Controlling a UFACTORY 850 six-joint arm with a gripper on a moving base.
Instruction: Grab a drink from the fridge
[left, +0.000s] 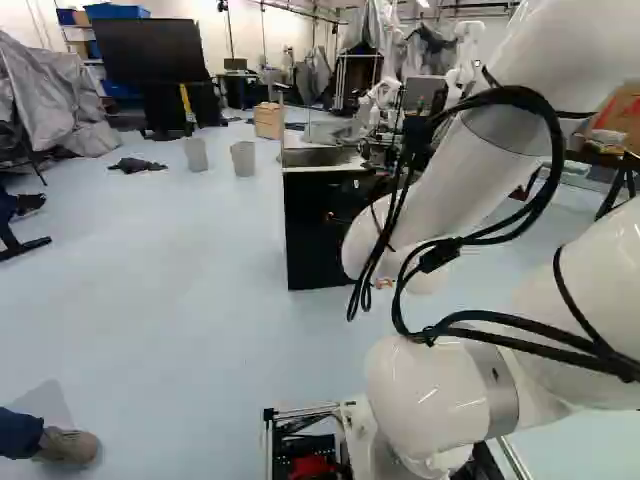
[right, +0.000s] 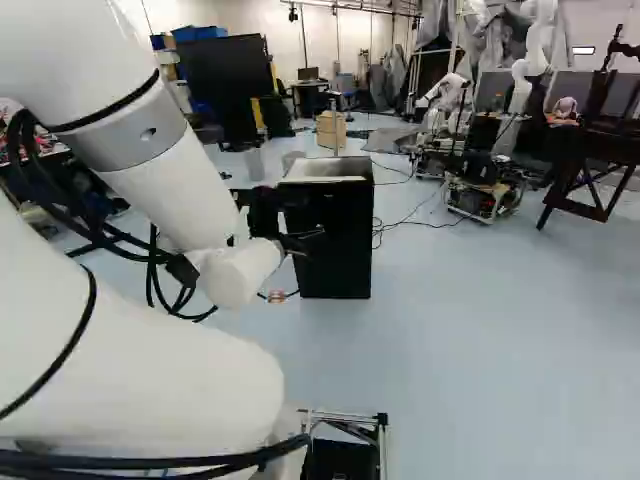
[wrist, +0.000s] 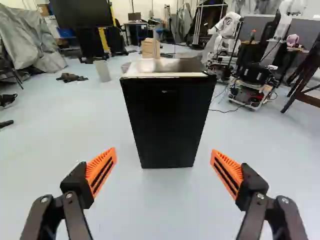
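In the right base view my gripper (right: 300, 241) is partly lost against the black fridge (right: 342, 235). The small fridge (left: 308, 235) is also in the left base view, partly behind my arm. In the wrist view the gripper (wrist: 163, 167) stands wide open, with nothing between its orange pads. Ahead of it, centred between the fingers, the fridge (wrist: 168, 117) stands upright on the floor with its door closed and a pale top edge. There is a gap between fingers and door. No drink is visible.
Behind the fridge stands a wooden box (wrist: 150, 48), and a grey bin (wrist: 102, 71) is to one side. Another robot (wrist: 250, 85) on a wheeled base and a dark wooden stand (right: 590, 160) are on the other side. A person's shoe (left: 68, 446) shows beside the base.
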